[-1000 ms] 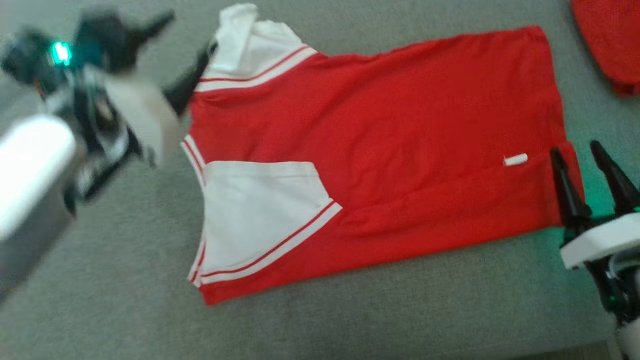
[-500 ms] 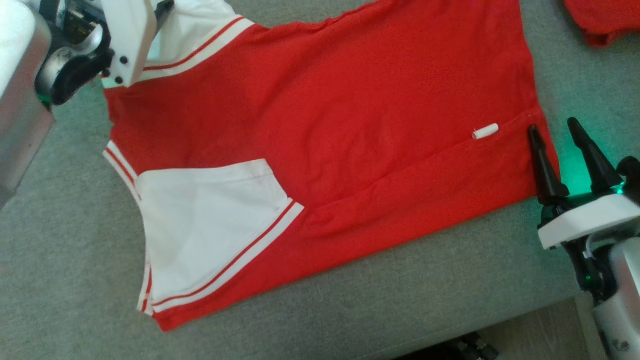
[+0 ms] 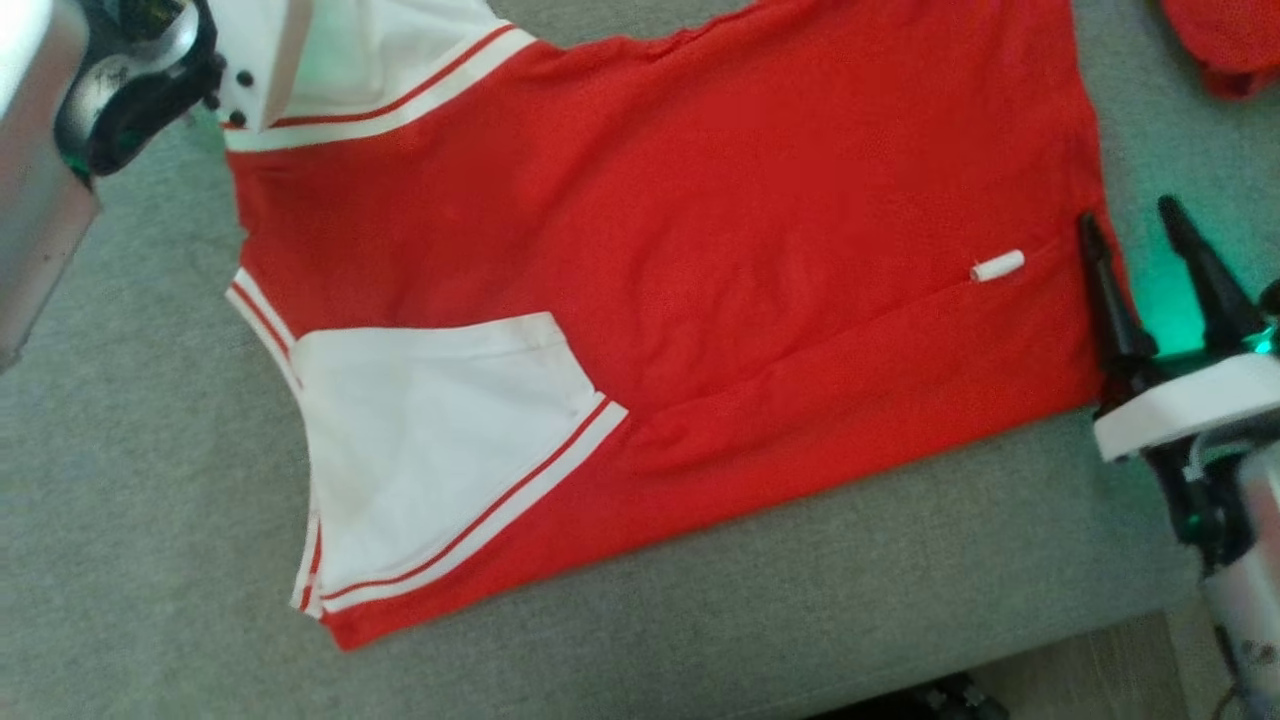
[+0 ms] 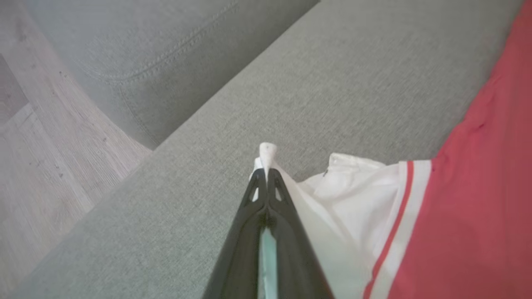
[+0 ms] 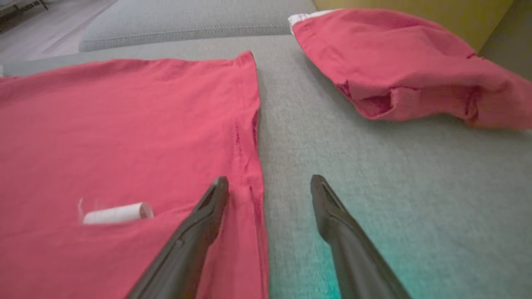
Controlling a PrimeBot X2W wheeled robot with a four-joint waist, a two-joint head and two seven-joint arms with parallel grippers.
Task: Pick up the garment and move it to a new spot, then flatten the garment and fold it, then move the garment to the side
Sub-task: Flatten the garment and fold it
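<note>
One red garment (image 3: 750, 250) with two white sleeves is lying flat on the grey sofa (image 3: 150, 500). The left pincer (image 4: 266, 174) is clamping tight on the garment's far sleeve (image 4: 353, 187) at its tip. The right pincer (image 5: 270, 182) is gaping wide, straddling the garment's hem near its one white label (image 3: 997, 266). A second red garment (image 5: 407, 62) is lying beyond that hem.

The left gripper (image 4: 266, 172) has slim black fingers with slotted tips and a teal strip between them. Its white wrist block (image 3: 255, 45) carries black screws and joins a silver forearm (image 3: 30, 200). The right gripper (image 3: 1130, 215) has tapering black fingers on a white plate (image 3: 1180, 405), with a pale cable (image 3: 1195, 452).
</note>
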